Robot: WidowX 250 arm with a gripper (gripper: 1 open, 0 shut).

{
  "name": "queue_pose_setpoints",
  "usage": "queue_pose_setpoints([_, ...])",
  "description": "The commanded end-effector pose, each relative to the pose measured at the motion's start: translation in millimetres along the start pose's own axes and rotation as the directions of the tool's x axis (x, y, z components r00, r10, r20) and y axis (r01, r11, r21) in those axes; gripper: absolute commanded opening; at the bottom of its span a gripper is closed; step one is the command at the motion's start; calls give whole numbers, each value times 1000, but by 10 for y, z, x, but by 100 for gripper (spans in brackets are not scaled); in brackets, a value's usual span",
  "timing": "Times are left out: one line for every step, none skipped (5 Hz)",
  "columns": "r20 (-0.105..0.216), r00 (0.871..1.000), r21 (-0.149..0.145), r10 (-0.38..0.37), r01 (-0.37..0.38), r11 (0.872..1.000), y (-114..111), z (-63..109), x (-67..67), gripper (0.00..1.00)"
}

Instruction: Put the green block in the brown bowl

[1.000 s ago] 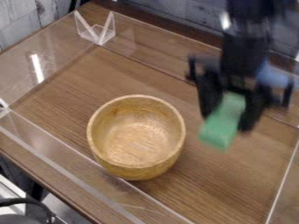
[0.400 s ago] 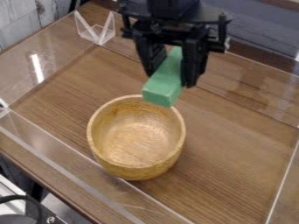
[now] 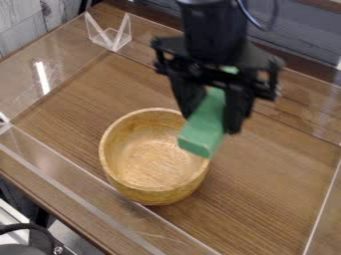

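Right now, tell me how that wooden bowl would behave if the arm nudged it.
The brown bowl looks thick-walled and wide, so it would probably slide on the smooth table rather than tip. It seems rigid wood, unlikely to flex or crack. Being round, it might turn a little if pushed off-centre.

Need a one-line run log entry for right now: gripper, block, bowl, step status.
gripper: shut on green block | block: held tilted, lower end over the right rim of brown bowl | bowl: empty | step: release not yet done
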State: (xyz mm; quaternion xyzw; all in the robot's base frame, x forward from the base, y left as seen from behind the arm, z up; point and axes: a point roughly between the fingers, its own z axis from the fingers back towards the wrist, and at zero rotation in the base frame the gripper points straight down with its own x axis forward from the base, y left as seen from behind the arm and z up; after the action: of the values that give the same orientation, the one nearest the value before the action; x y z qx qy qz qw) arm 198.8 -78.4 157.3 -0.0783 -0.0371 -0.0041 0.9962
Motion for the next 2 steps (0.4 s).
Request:
queue_pose_setpoints([50,999,-10,-19,20,1000,-59,12,-4,0])
queue_pose_setpoints([56,998,-12,-23,23,1000,-62,-3,6,0])
